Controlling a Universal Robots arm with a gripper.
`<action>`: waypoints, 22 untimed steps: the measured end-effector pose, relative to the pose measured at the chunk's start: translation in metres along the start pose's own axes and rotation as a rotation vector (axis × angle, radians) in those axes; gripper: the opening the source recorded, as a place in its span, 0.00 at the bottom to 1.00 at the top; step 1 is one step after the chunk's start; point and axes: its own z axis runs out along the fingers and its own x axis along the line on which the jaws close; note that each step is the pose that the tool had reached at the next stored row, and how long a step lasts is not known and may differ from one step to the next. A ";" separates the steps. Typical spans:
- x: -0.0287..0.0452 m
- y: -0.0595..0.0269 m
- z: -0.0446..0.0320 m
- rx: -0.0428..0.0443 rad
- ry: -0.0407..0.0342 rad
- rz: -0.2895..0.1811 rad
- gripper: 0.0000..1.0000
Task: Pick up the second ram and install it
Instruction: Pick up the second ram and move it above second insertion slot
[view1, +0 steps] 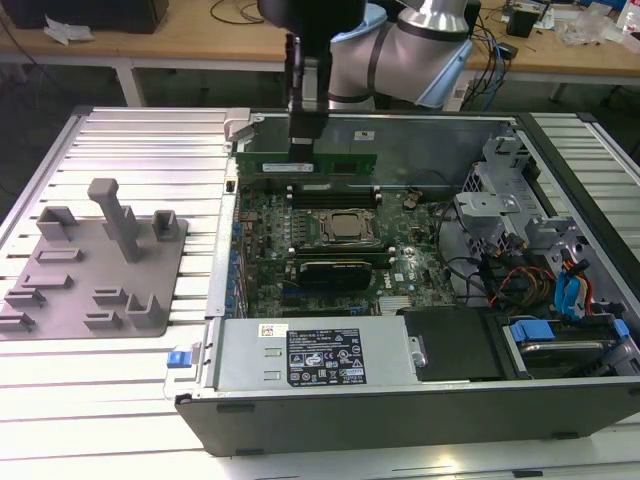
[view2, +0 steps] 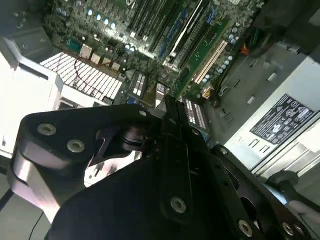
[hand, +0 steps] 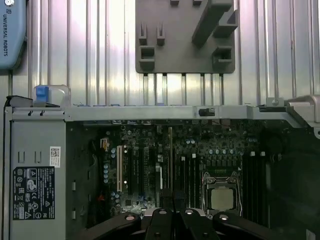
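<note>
1 stick, the second ram (view1: 345, 160), seems clamped mid-length in the jaws, long axis parallel to the memory slots (view1: 330, 192) just beneath.

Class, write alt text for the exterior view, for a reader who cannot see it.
The gripper holds the second ram, a green stick, above the motherboard in an open computer case. A gray holder plate lies at the exterior view's left.
</note>
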 end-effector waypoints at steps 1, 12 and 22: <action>0.0000 -0.0023 -0.0001 0.0000 0.0000 0.000 0.09; -0.0003 -0.0204 0.0080 -0.0001 0.0002 0.001 0.09; -0.0063 -0.0303 0.0389 0.0000 0.0011 0.001 0.09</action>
